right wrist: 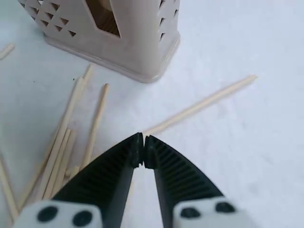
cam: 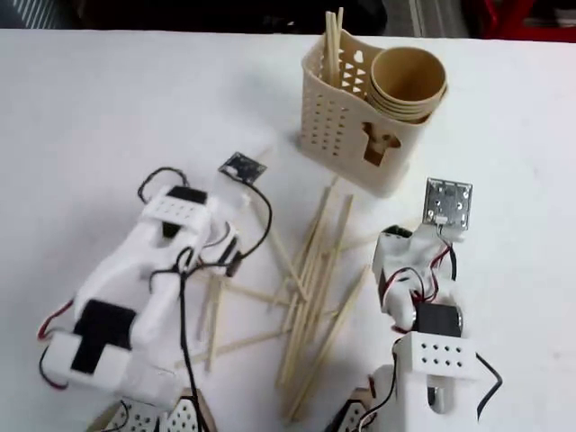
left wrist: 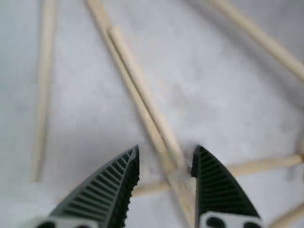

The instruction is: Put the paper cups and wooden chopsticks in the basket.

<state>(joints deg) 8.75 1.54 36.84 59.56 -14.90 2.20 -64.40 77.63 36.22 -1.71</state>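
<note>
The cream perforated basket (cam: 355, 135) stands at the back of the table with stacked paper cups (cam: 409, 81) and a few wooden chopsticks (cam: 335, 45) upright in it. Many loose chopsticks (cam: 310, 279) lie scattered in front of it, between the two arms. My left gripper (left wrist: 166, 154) is open just above the table, with a pair of chopsticks (left wrist: 137, 90) running between its fingers. My right gripper (right wrist: 142, 142) is shut with nothing in it, hovering in front of the basket (right wrist: 123, 42) over the near end of a single chopstick (right wrist: 204, 102).
The left arm (cam: 153, 279) covers part of the chopstick pile at the left. The right arm (cam: 418, 306) sits at the lower right. A bundle of chopsticks (right wrist: 64, 142) lies beside the right gripper. Bare white table (cam: 90, 108) lies at the far left.
</note>
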